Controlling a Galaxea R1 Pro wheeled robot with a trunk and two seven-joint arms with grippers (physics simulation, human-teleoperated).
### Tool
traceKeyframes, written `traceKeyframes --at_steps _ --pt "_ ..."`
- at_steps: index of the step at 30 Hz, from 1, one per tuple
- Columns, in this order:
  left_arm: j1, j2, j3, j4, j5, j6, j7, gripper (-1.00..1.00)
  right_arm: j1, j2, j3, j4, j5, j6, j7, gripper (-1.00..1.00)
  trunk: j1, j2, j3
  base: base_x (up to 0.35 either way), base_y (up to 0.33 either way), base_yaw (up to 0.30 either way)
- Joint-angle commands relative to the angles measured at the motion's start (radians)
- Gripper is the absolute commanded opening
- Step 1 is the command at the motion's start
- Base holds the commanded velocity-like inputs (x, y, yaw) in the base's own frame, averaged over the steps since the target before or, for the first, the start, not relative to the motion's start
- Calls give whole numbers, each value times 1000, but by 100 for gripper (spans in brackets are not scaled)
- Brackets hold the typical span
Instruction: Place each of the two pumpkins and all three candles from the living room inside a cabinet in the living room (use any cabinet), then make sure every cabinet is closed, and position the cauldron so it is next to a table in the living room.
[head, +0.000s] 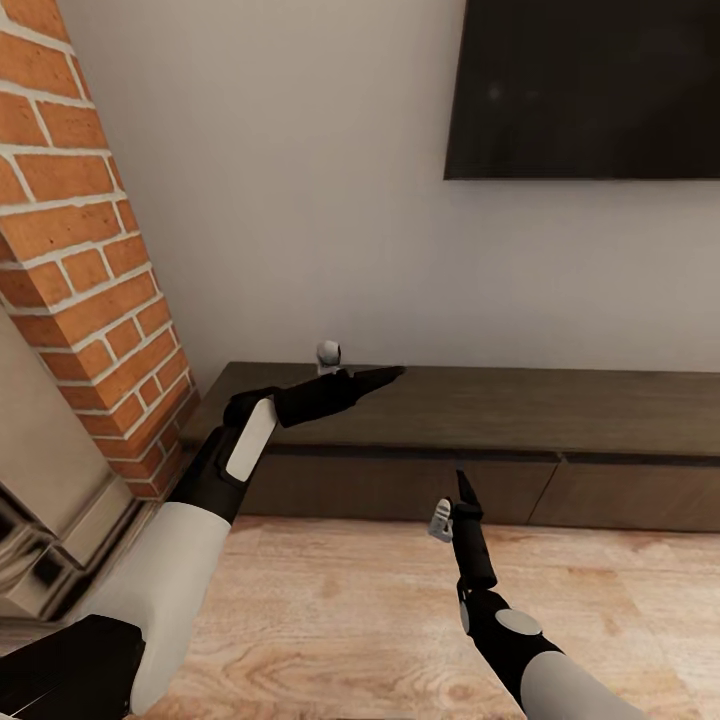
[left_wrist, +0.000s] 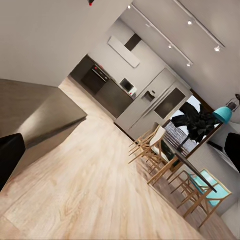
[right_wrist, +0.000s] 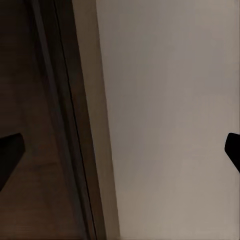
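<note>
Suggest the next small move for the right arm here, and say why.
Probably ease the right end effector forward to the drawer front of the cabinet and pull it open. The fronts look shut, the end effector hangs just short of them with nothing in it, and its fingers look spread. No pumpkin or candle is in sight, so opening storage first seems sensible.

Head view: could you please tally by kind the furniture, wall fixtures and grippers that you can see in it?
Cabinet: 1
Dark wall screen: 1
Brick column: 1
Grippers: 2, the left gripper and the right gripper
Total: 5
</note>
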Motion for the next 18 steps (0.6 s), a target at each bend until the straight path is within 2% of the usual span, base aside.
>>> traceKeyframes --at_steps 1,9,15,18 --pt "0 1 0 0 0 0 0 100 0 -2 0 0 0 0 0 100 0 0 0 0 0 0" --pt "0 2 1 2 0 0 0 100 0 -22 3 2 1 -1 -5 100 0 0 0 13 0 0" --pt "0 3 1 3 0 0 -1 100 0 -16 1 1 -1 4 -8 100 0 0 0 218 0 0" --pt "0 3 1 4 0 0 -1 100 0 -17 1 1 -1 4 -7 100 0 0 0 75 0 0"
